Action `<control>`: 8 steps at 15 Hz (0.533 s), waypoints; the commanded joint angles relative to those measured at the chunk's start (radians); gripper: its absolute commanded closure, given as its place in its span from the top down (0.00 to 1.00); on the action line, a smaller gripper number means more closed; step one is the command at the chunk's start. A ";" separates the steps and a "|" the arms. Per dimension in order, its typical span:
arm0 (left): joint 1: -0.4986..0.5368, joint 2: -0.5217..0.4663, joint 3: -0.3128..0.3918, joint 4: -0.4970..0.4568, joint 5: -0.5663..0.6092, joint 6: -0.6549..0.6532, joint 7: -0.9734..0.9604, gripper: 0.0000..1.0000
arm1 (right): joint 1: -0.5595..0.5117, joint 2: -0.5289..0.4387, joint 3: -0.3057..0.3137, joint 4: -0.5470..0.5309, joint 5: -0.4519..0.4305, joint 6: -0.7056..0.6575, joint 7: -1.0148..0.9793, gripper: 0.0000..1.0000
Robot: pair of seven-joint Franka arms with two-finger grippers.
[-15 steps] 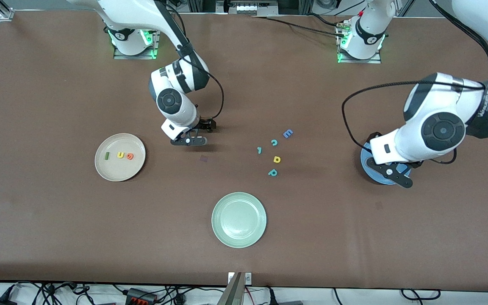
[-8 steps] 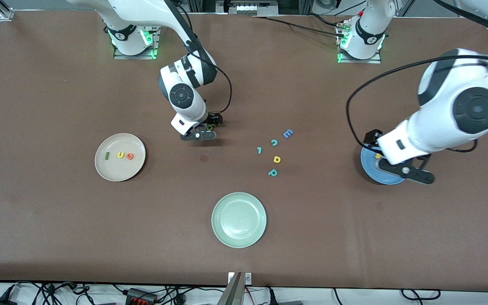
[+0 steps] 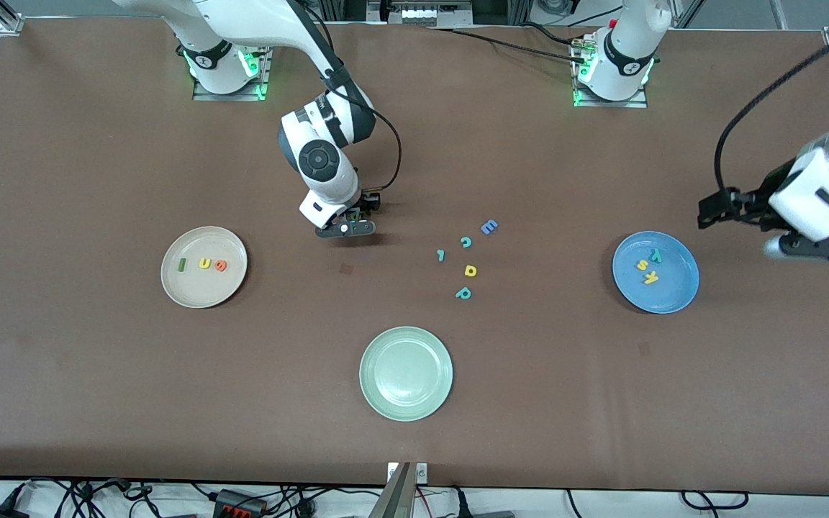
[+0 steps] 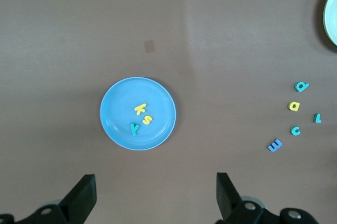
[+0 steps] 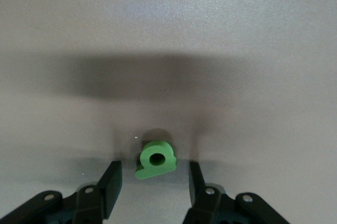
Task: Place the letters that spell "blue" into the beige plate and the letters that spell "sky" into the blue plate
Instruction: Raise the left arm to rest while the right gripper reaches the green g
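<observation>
The table [image 3: 98, 403] carries three plates. The blue plate [image 3: 655, 272], toward the left arm's end of the table, already holds the letters that spell "sky" [image 3: 649, 267]: teal "y", yellow "s" and yellow "k" lie together in its bowl, so that half of the task looks done. The beige plate [image 3: 204, 267], toward the right arm's end, holds three of the letters that spell "blue": the dark green "l" [image 3: 182, 265], the yellow "u" [image 3: 204, 263] and the orange "e" [image 3: 221, 265] in a row. The green "b" [image 5: 156, 159] is what remains. It lies flat on the table between the beige plate and the loose letters at mid-table, farther from the front camera than both.

The right tool [image 3: 352, 221] is down at the "b". In the right wrist view its fingers stand at a middling gap, one on each side of the letter and not touching it. By my judgement the grasp is in progress, and after it only the carry to the beige plate is left.

The left tool [image 3: 821, 248] hangs with its fingers wide and empty over the table edge at the left arm's end, just past the blue plate; this arm is rising away.

The pale green plate [image 3: 406, 373], empty, sits near the table's front edge. The leftover letters [image 3: 466, 259] lie at mid-table: a blue capital "E", three teal ones and a yellow one. None blocks the way from the "b" to the beige plate.
</observation>
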 commanded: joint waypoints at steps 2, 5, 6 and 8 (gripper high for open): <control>-0.039 -0.208 0.031 -0.304 -0.007 0.198 -0.005 1.00 | 0.013 0.014 -0.011 0.015 0.003 0.005 -0.007 0.50; -0.039 -0.175 0.031 -0.237 -0.007 0.166 0.002 1.00 | 0.013 0.020 -0.011 0.015 0.003 0.005 -0.009 0.40; -0.039 -0.171 0.031 -0.216 -0.007 0.139 0.003 1.00 | 0.012 0.020 -0.011 0.015 0.003 0.005 -0.009 0.37; -0.039 -0.171 0.031 -0.205 -0.007 0.113 0.018 1.00 | 0.007 0.020 -0.011 0.015 0.003 0.005 -0.027 0.29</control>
